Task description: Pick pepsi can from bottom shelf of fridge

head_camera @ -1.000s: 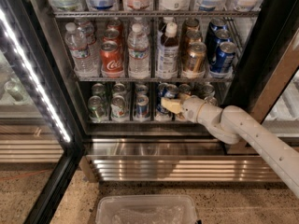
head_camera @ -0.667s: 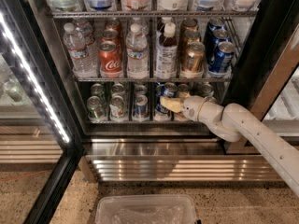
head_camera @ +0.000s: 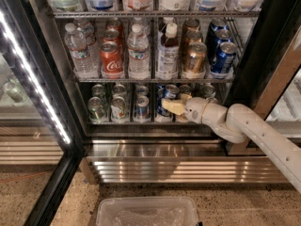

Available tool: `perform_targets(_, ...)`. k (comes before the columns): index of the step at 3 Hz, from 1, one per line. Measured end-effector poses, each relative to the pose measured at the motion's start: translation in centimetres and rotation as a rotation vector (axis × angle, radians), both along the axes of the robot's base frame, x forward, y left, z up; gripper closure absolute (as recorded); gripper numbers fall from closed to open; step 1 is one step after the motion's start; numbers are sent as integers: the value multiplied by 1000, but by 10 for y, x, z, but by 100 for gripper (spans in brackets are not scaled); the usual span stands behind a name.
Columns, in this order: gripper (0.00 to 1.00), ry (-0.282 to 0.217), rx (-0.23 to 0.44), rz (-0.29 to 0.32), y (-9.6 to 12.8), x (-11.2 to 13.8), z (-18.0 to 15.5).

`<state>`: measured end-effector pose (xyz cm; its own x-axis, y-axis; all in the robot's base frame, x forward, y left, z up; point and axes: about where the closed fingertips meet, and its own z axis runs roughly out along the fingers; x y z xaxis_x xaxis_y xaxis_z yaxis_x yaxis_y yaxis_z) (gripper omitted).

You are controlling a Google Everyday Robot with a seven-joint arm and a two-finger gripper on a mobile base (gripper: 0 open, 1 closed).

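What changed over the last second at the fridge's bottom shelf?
Nothing visibly changed. The gripper stays reached into the bottom shelf of the fridge, right of centre among the cans. No can has come out, and the bottles on the rack above sit as before.

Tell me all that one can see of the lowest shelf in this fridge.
The bottom shelf is a grey wire rack, the lowest in the fridge, just above the steel base grille. Small cans stand upright on it in lanes, front to back: green-silver cans at the left, a blue pepsi can near the middle. The cream pincer reaches in from the right, at can height, before the lanes right of the middle.
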<state>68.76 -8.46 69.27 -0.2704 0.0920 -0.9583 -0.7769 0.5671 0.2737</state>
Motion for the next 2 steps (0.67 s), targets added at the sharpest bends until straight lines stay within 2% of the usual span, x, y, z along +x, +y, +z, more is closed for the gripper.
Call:
perform_targets(1,100,29,10,16,-9,-14,3)
perform_targets(2,100,29,10,16,-9,-14,0)
